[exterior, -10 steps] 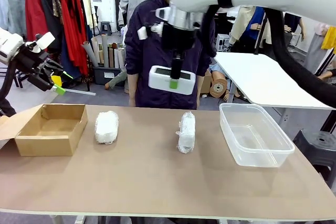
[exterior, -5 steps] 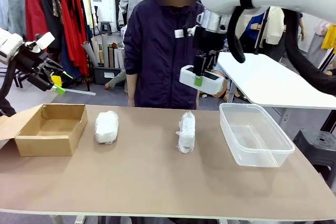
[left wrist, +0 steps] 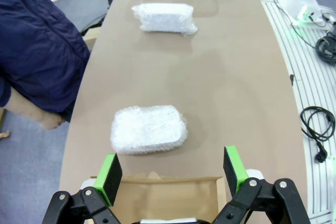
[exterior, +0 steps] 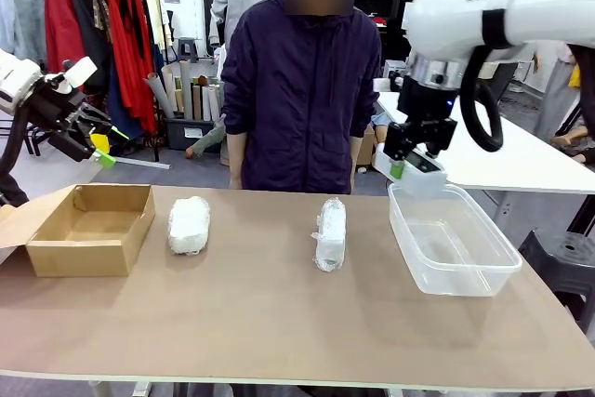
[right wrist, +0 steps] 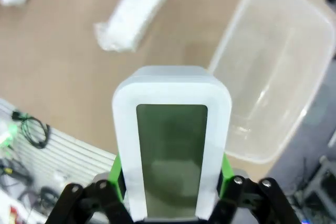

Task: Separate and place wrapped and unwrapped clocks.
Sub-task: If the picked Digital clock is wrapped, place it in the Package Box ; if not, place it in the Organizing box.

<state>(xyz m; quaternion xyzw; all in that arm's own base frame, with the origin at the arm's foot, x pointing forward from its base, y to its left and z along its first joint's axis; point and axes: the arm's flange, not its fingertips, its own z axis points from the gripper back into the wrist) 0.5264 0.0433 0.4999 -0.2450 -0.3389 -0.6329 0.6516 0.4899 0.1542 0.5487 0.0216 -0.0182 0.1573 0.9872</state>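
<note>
At the far left of the front view, the left gripper (exterior: 104,152) is being held in the air above and beyond the box (exterior: 74,258), well clear of the table (exterior: 279,323). Its jaws are being held wide apart, with nothing between the green pads (left wrist: 111,174). Below it, the box is being shown open-topped at the table's left end, with one flap being folded outward.

Just right of the box, the left bundle (exterior: 189,224) is being seen lying on the table, apart from the box wall. From the left wrist it is being seen just beyond the box edge, in line with the gap between the spread fingers.

Behind the table, a person (exterior: 299,90) in a dark jacket is being seen standing, arms down.

Near the middle of the table, the middle bundle (exterior: 330,233) is being seen lying lengthwise, pointing away from the robot. It is well apart from the left bundle and nearer the tub (exterior: 456,281).

Further right, the clock (exterior: 428,179) is being gripped by the right gripper (exterior: 402,169), the jaws being clenched on its two long sides. From the right wrist, its grey-green screen is being seen facing the camera, with a pad being pressed against each side. The clock is being held tilted in the air above the tub's far left corner; whether it is touching the rim cannot be told. The clear tub is being seen standing at the table's right end.
</note>
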